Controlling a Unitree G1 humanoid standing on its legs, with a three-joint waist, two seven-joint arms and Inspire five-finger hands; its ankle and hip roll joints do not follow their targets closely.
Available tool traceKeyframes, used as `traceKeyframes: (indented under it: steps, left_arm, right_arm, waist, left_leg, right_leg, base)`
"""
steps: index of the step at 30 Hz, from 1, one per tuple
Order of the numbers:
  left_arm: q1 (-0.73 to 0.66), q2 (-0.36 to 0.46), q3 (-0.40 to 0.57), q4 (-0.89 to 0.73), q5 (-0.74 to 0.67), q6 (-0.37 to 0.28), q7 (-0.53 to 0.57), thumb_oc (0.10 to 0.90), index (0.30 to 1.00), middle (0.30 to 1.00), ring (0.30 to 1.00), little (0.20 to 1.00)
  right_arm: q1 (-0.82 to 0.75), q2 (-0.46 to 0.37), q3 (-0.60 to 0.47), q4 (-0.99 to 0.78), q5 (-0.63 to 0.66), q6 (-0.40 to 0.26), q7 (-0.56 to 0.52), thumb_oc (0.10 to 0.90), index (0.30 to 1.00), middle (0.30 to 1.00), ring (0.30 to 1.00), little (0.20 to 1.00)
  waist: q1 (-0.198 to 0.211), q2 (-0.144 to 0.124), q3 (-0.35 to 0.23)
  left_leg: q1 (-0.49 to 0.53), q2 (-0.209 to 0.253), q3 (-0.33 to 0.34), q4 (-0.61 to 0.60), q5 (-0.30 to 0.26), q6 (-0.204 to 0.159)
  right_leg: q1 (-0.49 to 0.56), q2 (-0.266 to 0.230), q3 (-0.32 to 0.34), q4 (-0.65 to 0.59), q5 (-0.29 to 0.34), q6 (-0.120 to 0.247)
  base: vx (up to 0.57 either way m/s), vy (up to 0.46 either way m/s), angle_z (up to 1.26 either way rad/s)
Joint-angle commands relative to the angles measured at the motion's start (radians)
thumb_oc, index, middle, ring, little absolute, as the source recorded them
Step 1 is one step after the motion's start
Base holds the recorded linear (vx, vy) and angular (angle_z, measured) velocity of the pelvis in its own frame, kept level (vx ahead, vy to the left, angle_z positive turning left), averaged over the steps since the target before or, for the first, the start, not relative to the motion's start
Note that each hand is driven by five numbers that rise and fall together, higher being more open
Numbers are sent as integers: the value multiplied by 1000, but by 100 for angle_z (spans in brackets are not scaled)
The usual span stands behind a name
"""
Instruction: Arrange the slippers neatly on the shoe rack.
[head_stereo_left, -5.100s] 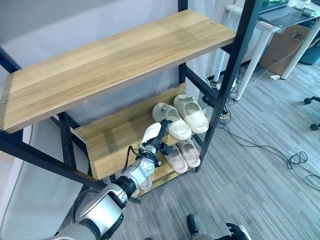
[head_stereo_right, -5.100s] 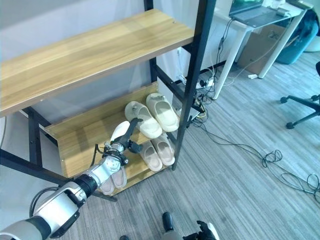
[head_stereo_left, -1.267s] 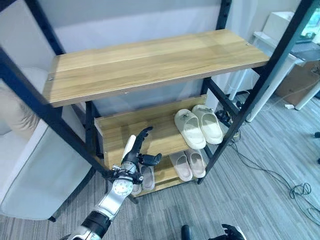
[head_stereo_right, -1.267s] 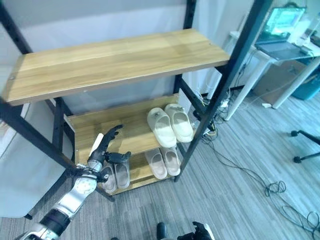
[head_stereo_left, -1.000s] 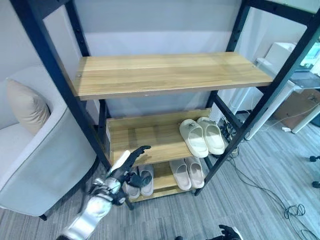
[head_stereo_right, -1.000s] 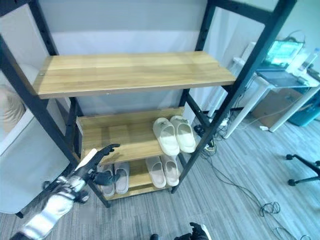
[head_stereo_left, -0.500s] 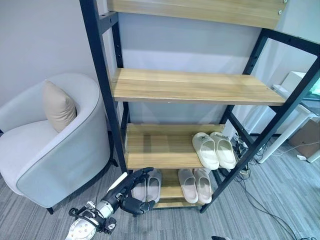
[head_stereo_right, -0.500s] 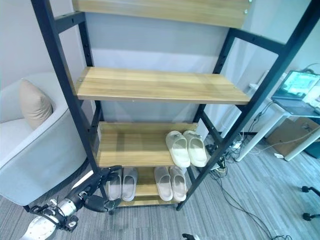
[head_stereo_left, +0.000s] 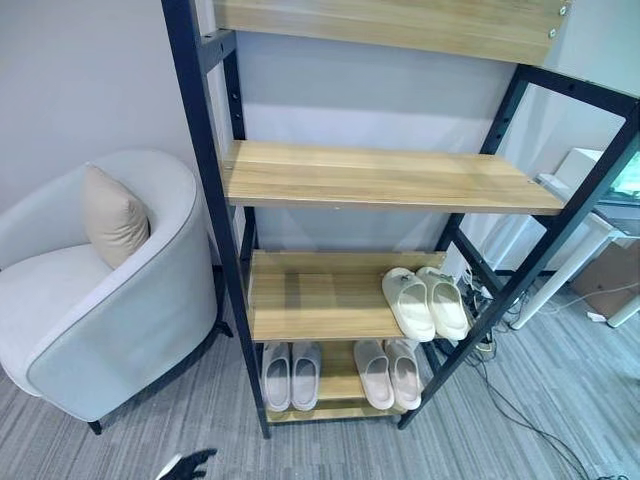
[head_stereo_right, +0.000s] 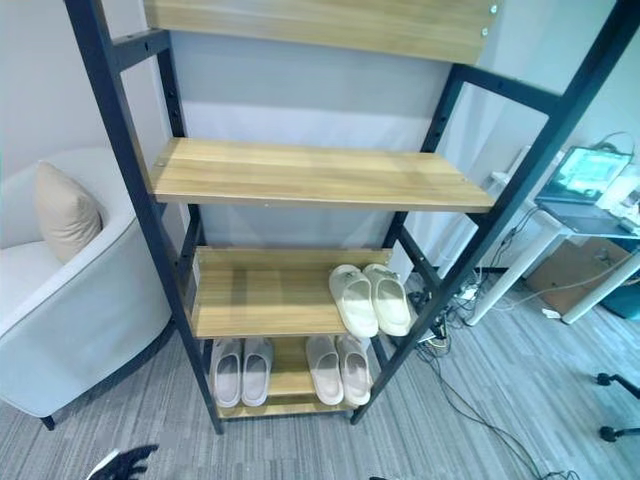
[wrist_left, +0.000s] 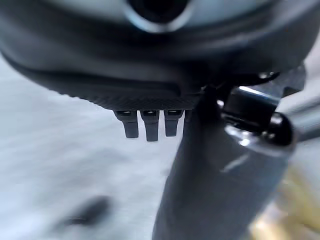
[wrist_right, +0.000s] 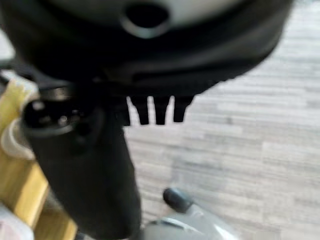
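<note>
The shoe rack (head_stereo_left: 310, 300) stands against the wall. A cream pair of slippers (head_stereo_left: 425, 303) lies side by side at the right of its second-lowest shelf. On the bottom shelf a pale grey pair (head_stereo_left: 290, 374) sits at the left and a beige pair (head_stereo_left: 388, 372) at the right, all toes pointing inward. My left hand (head_stereo_left: 190, 465) hangs low over the floor in front of the rack, away from the slippers. Its fingers (wrist_left: 147, 125) are straight and hold nothing. My right hand (wrist_right: 155, 110) is open too, over the grey floor, with nothing in it.
A white armchair (head_stereo_left: 90, 300) with a beige cushion (head_stereo_left: 112, 215) stands left of the rack. A white desk (head_stereo_right: 585, 230) and loose cables (head_stereo_right: 470, 400) are at the right. The two upper shelves (head_stereo_left: 380, 175) are bare. Grey floor lies before the rack.
My left hand has dropped from beside the pale grey pair on the bottom shelf to the lower edge of the view. The camera has risen; the slippers have not moved.
</note>
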Motion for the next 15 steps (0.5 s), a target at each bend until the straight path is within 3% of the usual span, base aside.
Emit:
traceKeyframes:
  steps: [1, 8, 15]
  left_arm:
    - [-113, -17, 136, 46, -113, -39, 44, 800, 900, 900, 900, 900]
    - [-137, -48, 166, 260, -43, 22, 79, 800, 900, 900, 900, 900]
    - [-144, -69, 143, 258, -18, 29, 80, 800, 900, 900, 900, 900]
  right_arm:
    - [-37, -54, -22, -7, 115, -22, 21, 800, 900, 900, 900, 900]
    - [-49, -52, -24, 69, 119, 1, 57, 800, 900, 900, 900, 900]
    - [-62, -21, -10, 58, 162, -2, 78, 800, 900, 900, 900, 900]
  waist:
    - [-15, 1, 21]
    - [-15, -1, 8]
    - [-11, -1, 8]
  left_leg:
    - [-35, -27, -32, 8, -61, 21]
    - [-30, -28, -29, 8, -67, 20]
    - [-26, -26, -29, 8, -69, 21]
  right_leg:
    - [-12, -48, -46, 13, -32, 82]
    - [-10, -49, -41, 13, -38, 80]
    - [-6, -47, -37, 13, -42, 77]
  base:
    - [0, 0, 0]
    - [-2, 5, 0]
    - [0, 0, 0]
